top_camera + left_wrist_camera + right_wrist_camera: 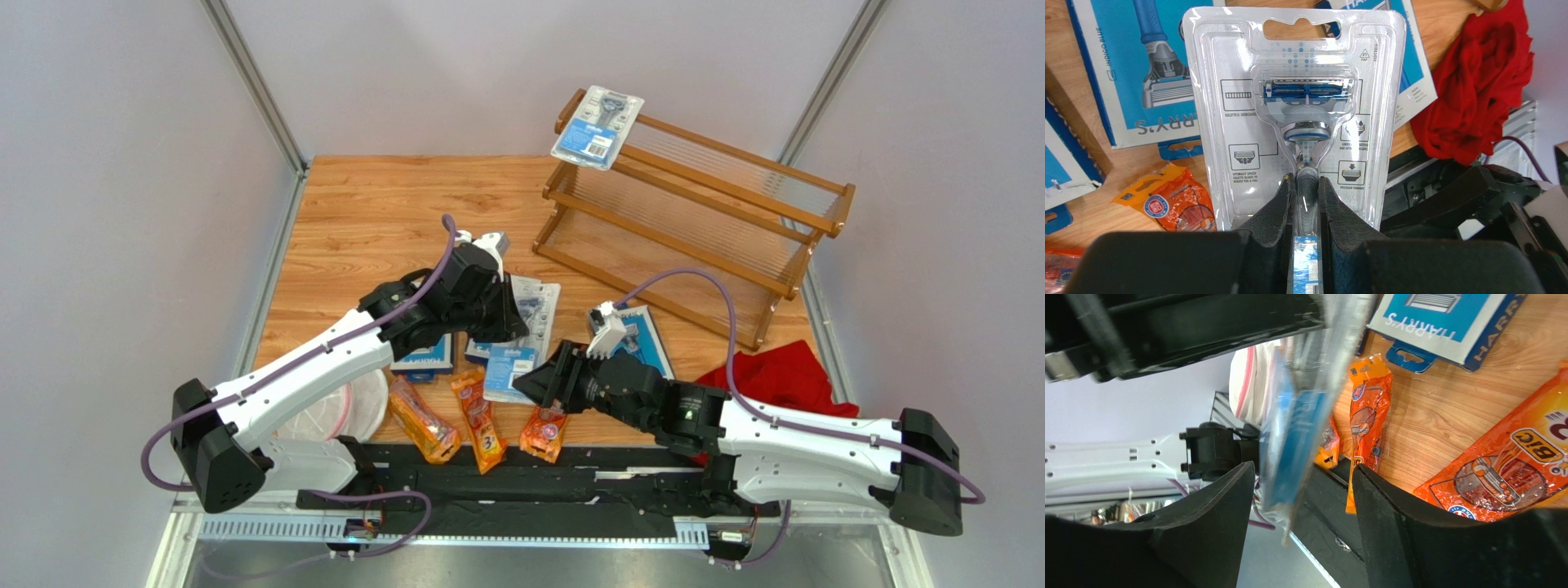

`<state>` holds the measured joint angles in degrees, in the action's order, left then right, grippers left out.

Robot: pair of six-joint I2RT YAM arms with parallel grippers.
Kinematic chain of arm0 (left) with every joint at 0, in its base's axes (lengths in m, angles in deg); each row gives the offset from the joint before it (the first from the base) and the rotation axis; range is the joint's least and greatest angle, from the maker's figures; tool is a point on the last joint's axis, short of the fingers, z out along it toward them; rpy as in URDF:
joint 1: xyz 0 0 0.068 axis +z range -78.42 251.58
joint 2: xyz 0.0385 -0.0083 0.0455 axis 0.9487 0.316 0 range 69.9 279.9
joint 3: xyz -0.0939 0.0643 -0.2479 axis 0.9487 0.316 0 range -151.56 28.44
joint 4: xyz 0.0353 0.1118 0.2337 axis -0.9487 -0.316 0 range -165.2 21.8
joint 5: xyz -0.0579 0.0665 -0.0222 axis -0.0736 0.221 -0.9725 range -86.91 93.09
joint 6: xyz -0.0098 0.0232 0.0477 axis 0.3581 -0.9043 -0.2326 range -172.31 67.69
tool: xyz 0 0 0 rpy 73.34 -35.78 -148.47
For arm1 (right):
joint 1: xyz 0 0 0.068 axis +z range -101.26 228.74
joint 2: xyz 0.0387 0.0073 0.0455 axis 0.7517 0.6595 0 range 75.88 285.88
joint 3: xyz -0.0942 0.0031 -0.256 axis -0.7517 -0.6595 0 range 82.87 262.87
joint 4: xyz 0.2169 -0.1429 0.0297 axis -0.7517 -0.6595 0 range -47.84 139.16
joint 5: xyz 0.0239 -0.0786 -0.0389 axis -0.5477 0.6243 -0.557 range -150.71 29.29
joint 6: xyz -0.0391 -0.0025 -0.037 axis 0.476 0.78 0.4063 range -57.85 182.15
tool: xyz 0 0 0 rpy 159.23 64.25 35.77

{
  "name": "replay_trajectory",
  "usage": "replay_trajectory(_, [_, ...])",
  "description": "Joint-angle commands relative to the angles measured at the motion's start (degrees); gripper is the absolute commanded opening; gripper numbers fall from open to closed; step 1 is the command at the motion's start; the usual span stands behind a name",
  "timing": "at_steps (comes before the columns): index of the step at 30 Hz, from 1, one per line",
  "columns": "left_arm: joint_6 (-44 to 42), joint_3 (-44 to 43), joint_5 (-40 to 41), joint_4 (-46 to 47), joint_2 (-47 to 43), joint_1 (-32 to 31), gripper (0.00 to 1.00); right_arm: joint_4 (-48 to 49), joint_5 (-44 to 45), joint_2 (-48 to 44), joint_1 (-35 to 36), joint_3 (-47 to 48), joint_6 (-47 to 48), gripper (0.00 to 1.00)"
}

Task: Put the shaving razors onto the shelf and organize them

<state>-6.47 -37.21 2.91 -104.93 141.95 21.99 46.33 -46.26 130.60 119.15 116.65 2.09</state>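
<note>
The blister pack (1303, 110) is a thin clear shell over a card. Treat it as light, slick on its faces and springy; it will likely bow or swing if held by one edge. The razor handle forms a raised rib down the middle, and that rib is the firm part.

The left gripper (1308, 187) is clamped on this rib near the pack's middle. The pack's blade end stands out ahead of its fingers, clear of the table (1441, 18). The right gripper (1303, 471) has its fingers spread, with the pack's edge hanging between them. You cannot tell from the right wrist view whether either pad touches it. If you transfer the pack, close on the rib or the flat rim, not on the hollow bubble over the blades, which would probably dent.

Beneath the held pack, ahead of the left gripper, lie a blue box (1137, 67) and an orange bag (1171, 202). A red cloth (1475, 86) lies off to its right.

The shelf (843, 208) stands well beyond both grippers. Its top tier carries a second blister pack (597, 125) at the end nearer the left gripper. No pack shows on the lower tier. The slats look thin, so lay each pack flat across them.
</note>
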Motion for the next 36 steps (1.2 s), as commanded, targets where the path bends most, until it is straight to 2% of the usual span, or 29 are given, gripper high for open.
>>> replay_trajectory(1, [3.37, -1.15, -0.17, 3.07, -2.79, -0.69, 0.0, 4.59, 6.19, -2.51, 0.69, -1.35, -2.88, 0.54])
replay_trajectory(6, [5.57, 0.25, -0.78, 6.39, -3.32, -0.69, 0.0, 4.41, 8.83, -3.13, 1.48, -2.31, -3.75, 0.51])
replay_trajectory(8, [6.36, 0.34, -1.75, 7.28, -2.88, -0.69, 0.0, 5.03, 9.27, -3.3, 1.48, -2.93, -4.11, 0.47])
replay_trajectory(11, [6.98, -0.01, -1.66, 7.73, -2.62, -0.69, 0.0, 5.38, 9.19, -3.21, 1.48, -3.11, -4.37, 0.36])
replay_trajectory(16, [8.38, 0.17, 0.01, 7.81, -3.32, -0.69, 0.0, 4.33, 9.01, -3.39, 1.66, -2.67, -4.72, 0.3])
replay_trajectory(20, [8.74, 0.34, 1.77, 8.17, -3.76, -0.69, 0.0, 3.62, 9.62, -4.35, 1.75, -3.54, -5.42, 0.15])
replay_trajectory(26, [6.45, -0.88, 1.77, 6.34, -2.89, -0.69, 0.03, 0.99, 10.24, -6.37, 1.75, -3.64, -4.9, 0.01])
replay_trajectory(30, [3.3, -2.82, 1.77, 3.51, -1.39, -0.69, 0.19, 0.02, 9.89, -6.82, 1.75, -3.28, -4.11, 0.0])
replay_trajectory(31, [2.5, -2.91, 1.59, 3.42, -1.3, -0.69, 0.3, -0.07, 9.8, -6.91, 1.75, -3.19, -4.02, 0.0])
replay_trajectory(33, [1.53, -3.87, 2.03, 1.93, -0.86, -0.69, 0.44, 0.02, 9.63, -6.82, 1.75, -3.19, -3.76, 0.0])
replay_trajectory(34, [1.27, -4.05, 2.38, 1.66, -0.95, -0.69, 0.55, -0.24, 9.45, -6.91, 1.75, -3.19, -3.67, 0.0])
replay_trajectory(36, [0.48, -4.75, 3.78, 0.0, -0.86, -0.69, 0.66, -0.33, 9.19, -6.82, 1.75, -3.02, -3.49, 0.0])
